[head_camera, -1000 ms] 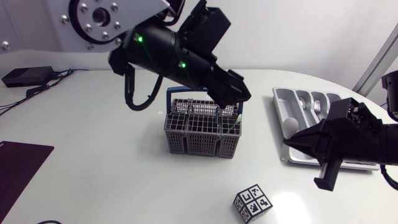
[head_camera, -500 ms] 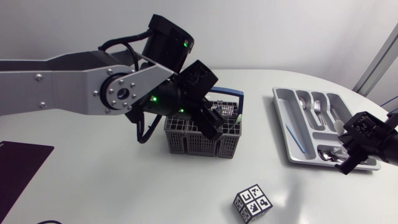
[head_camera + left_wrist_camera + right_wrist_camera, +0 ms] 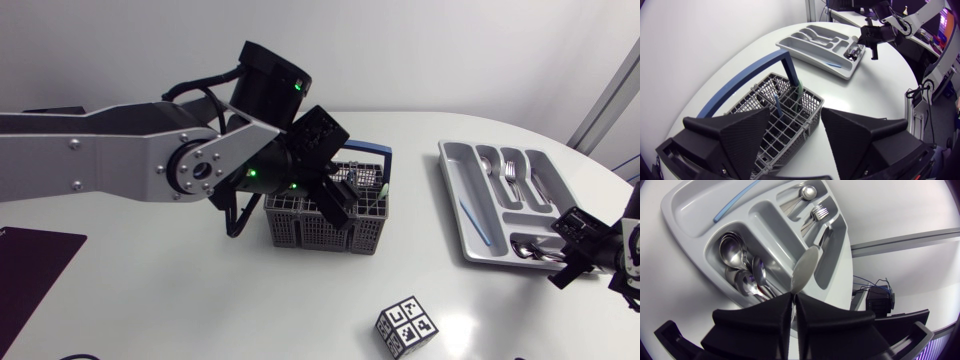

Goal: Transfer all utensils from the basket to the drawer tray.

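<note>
Since the polished steel spoon (image 3: 804, 270) looks stiff, light and slippery, the right gripper (image 3: 793, 297) pinches it firmly by the handle over the grey plastic drawer tray (image 3: 687, 192), while the left gripper (image 3: 795, 114) hangs spread wide above the grey mesh basket (image 3: 815, 102).

Lab: marker-tagged cube (image 3: 406, 325) on white table (image 3: 150, 270)

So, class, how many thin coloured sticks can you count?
3: a blue stick and a green stick standing in the basket, a second blue stick lying in the tray. More may be hidden.
</note>
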Motion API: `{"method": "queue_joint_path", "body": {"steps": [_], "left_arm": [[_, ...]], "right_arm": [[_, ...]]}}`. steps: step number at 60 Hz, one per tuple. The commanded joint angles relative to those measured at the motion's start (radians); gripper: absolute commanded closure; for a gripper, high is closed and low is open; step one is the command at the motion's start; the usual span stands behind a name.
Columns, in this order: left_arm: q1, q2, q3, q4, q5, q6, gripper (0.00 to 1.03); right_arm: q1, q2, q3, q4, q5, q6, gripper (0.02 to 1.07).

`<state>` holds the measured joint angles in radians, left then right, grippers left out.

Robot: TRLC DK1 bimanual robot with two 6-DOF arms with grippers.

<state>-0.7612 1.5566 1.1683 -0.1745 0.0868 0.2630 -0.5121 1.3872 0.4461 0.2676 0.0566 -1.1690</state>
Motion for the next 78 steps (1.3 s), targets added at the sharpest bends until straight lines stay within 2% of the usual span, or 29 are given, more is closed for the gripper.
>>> {"method": "queue_joint_path", "body": {"steps": [1, 8, 10, 12, 20, 33, 42, 55, 60, 67, 78], "left_arm": [[-0.012, 0.028, -0.036, 0.027, -0.019, 0.016, 0.32], [-0.021, 0.043, -0.05, 0.059, -0.038, 0.022, 0.32], [-0.027, 0.053, -0.065, 0.095, -0.068, 0.027, 0.32], [-0.027, 0.057, -0.071, 0.11, -0.079, 0.028, 0.32], [-0.027, 0.086, -0.093, 0.188, -0.125, 0.028, 0.32], [-0.04, 0.118, -0.113, 0.31, -0.193, 0.03, 0.32], [-0.056, 0.158, -0.105, 0.349, -0.213, 0.025, 0.33], [-0.069, 0.197, -0.116, 0.431, -0.256, 0.018, 0.52], [-0.066, 0.197, -0.124, 0.468, -0.265, 0.013, 0.63], [-0.061, 0.197, -0.128, 0.48, -0.265, 0.01, 0.8], [-0.056, 0.18, -0.141, 0.501, -0.265, 0.002, 0.97]], "right_arm": [[0.011, 0.013, -0.041, 0.024, 0.012, -0.034, 0.82], [0.012, -0.004, -0.049, 0.019, 0.012, -0.034, 0.32], [0.012, -0.013, -0.052, 0.016, 0.012, -0.034, 0.18], [0.015, -0.022, -0.055, 0.012, 0.012, -0.034, 0.15], [0.029, -0.086, -0.06, -0.018, 0.011, -0.026, 0.1], [0.069, -0.169, -0.052, -0.102, 0.008, 0.031, 0.09], [0.099, -0.2, -0.047, -0.126, 0.003, 0.085, 0.08], [0.138, -0.234, -0.047, -0.154, 0.003, 0.117, 0.08], [0.149, -0.24, -0.049, -0.163, 0.005, 0.124, 0.08], [0.158, -0.241, -0.052, -0.163, 0.005, 0.127, 0.08], [0.167, -0.255, -0.055, -0.168, 0.005, 0.129, 0.08]]}}
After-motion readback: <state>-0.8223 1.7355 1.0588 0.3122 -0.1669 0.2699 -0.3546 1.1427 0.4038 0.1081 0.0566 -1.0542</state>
